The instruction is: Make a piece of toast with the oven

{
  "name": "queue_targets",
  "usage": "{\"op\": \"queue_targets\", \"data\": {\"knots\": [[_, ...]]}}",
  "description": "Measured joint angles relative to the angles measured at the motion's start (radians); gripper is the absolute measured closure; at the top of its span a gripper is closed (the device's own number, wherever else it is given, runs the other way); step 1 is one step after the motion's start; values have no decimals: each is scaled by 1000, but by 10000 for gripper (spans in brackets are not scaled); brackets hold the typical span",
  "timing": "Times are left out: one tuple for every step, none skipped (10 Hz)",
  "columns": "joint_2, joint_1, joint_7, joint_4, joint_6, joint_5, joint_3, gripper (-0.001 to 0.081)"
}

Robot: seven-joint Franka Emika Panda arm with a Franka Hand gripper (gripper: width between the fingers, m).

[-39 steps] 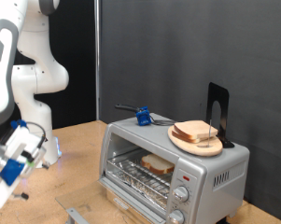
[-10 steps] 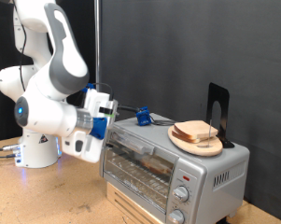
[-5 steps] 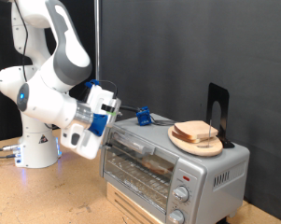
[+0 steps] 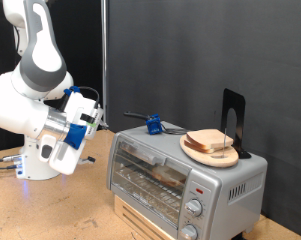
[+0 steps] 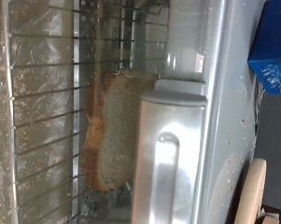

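1. Silver-grey metal is filling my wrist view: the oven [image 5: 177, 140] with its door handle [image 5: 173, 149] close in front of my camera, which suggests my hand is facing the door it is working with.

2. Behind the glass, the piece of toast [image 5: 117, 126] is lying on the wire rack [image 5: 42, 121]; in the exterior view it is showing as a brownish patch inside the oven [image 4: 185, 170], at about 6 o'clock from the oven's top edge. I judge it is sitting there so the heat can reach it.

3. The door is looking shut in the exterior view, which fits bread already loaded for toasting.

4. My claw [image 4: 88, 118] is hanging at about 9 o'clock from the oven, just beside its end wall and apart from it, touching nothing. Its fingers are spread wide; nothing is showing between them.

5. More bread slices [image 4: 210, 142] are resting on a round wooden plate [image 4: 208, 155] on the oven's roof, probably kept there as spare stock.

6. A blue object [image 4: 151, 125] is sitting on the roof at about 10 o'clock from the plate.

7. The oven's knobs [image 4: 195, 208] are facing forward at its 5 o'clock corner, and the wooden counter [image 4: 60, 210] is carrying the whole setup.
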Motion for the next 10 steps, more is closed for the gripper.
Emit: {"op": "queue_targets", "data": {"knots": [[0,1,0,-1,-22,-10,2,-3],[4,-3,8,10,-52,-30,-2,-3],[20,-6,30,45,-74,-37,-12,-3],[53,-9,53,96,-89,-34,-21,-3],[93,-11,71,147,-110,-24,-26,-3],[135,-11,76,197,-125,-2,-27,-3],[179,-11,117,250,-163,5,-27,-3],[223,-11,171,304,-173,27,-25,-3],[266,-10,203,343,-174,40,-22,-3],[264,-10,191,340,-175,39,-22,-3]]}}
